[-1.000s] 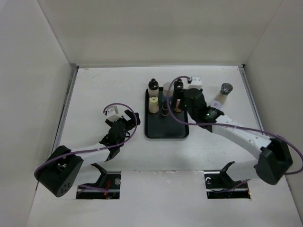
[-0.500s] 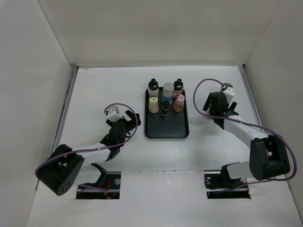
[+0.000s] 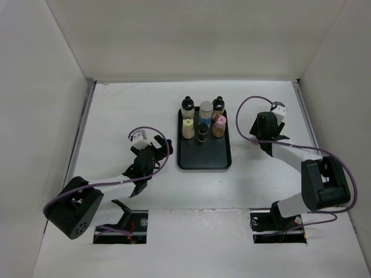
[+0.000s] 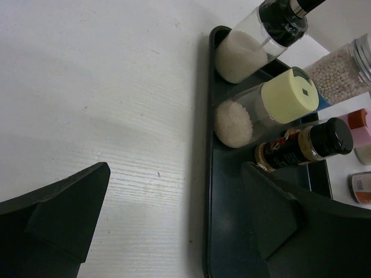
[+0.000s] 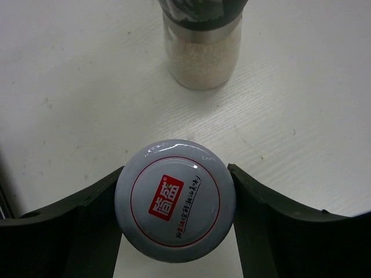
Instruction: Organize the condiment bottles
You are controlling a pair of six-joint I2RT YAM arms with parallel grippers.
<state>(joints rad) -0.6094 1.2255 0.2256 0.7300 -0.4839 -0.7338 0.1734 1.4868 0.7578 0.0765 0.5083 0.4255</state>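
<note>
Six small condiment bottles (image 3: 203, 132) are standing on the flat black tray (image 3: 203, 159) — your right tool (image 5: 175, 174) is clamping a white-capped jar with a red logo (image 5: 174, 208) on the white bench (image 3: 127, 104), near a grey-topped glass shaker (image 5: 203, 52). Your left tool (image 4: 174, 171) is gaping wide.

Black tray (image 3: 203, 159) on white worktop (image 3: 127, 110). Yellow-cap bottle (image 4: 288, 95): pale yellow top, cream grains. Pink-cap bottle (image 3: 221, 121). Black-cap bottle (image 4: 282, 17): white grains. White-lid bottle (image 5: 175, 200): thin red ring, red logo.
</note>
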